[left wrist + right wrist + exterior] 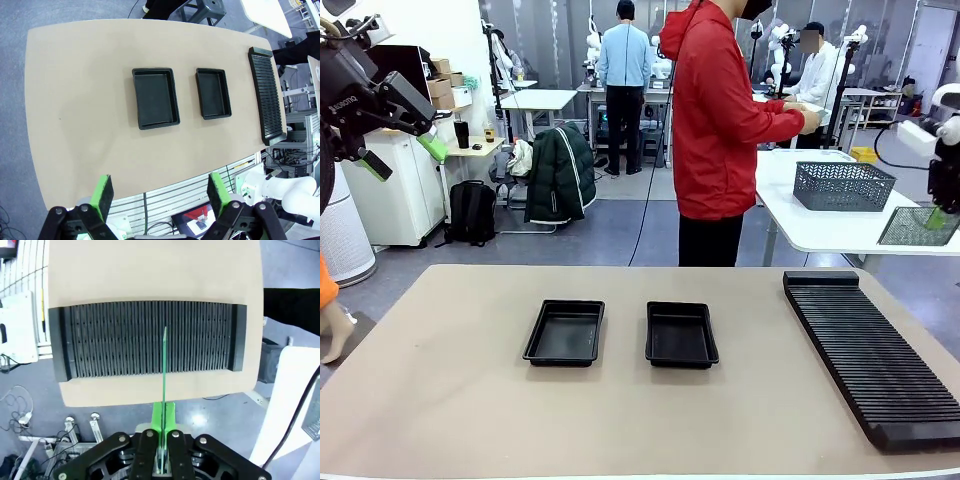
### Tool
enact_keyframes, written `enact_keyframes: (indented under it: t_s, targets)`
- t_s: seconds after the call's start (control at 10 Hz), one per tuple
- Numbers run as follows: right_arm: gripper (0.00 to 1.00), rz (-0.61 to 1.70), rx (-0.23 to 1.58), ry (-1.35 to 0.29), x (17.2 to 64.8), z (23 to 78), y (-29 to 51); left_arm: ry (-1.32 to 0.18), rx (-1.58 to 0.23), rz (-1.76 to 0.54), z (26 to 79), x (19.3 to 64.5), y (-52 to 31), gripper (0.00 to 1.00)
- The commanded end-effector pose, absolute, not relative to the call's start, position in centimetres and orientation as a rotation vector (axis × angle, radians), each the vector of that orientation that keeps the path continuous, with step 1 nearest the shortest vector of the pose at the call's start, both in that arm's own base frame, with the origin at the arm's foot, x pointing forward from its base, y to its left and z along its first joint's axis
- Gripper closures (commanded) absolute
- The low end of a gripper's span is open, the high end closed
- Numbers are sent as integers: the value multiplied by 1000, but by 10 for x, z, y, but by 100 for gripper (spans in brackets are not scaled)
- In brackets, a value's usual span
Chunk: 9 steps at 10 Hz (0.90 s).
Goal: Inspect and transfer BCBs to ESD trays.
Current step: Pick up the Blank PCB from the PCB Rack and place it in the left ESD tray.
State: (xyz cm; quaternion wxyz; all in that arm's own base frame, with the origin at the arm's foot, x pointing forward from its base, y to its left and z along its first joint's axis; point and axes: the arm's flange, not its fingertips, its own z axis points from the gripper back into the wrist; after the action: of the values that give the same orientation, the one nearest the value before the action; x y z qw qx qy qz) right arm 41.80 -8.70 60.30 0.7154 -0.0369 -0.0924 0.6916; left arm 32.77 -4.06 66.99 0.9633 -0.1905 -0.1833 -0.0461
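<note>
This is a robotics lab set in an open workshop hall. In the front view a tan table (pixel 450 400) in the lower half carries two black ESD trays (pixel 565 333) and a slotted rack (pixel 870 350). White worktables (pixel 810 228) with a grey mesh basket (pixel 842 186) stand at right. Cardboard boxes (pixel 442 85) top a white cabinet (pixel 395 195) at upper left. A backpack (pixel 472 212) sits on the grey floor. Aluminium framing (pixel 170 197) shows low in the left wrist view, and loose cables (pixel 15 395) lie at lower left of the right wrist view.
</note>
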Motion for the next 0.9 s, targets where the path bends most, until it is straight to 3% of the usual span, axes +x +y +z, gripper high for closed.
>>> enact_keyframes:
  t_s: [0.0,0.4,0.8]
  targets:
    - [100,1508,-70,-197,411,627,-84,-373,-386,-92,669,328,-40,0]
    - [100,1495,-85,-221,395,664,-83,-373,-386,-92,669,328,-40,0]
    - [100,1525,-89,-230,397,656,-87,-373,-386,-92,669,328,-40,0]
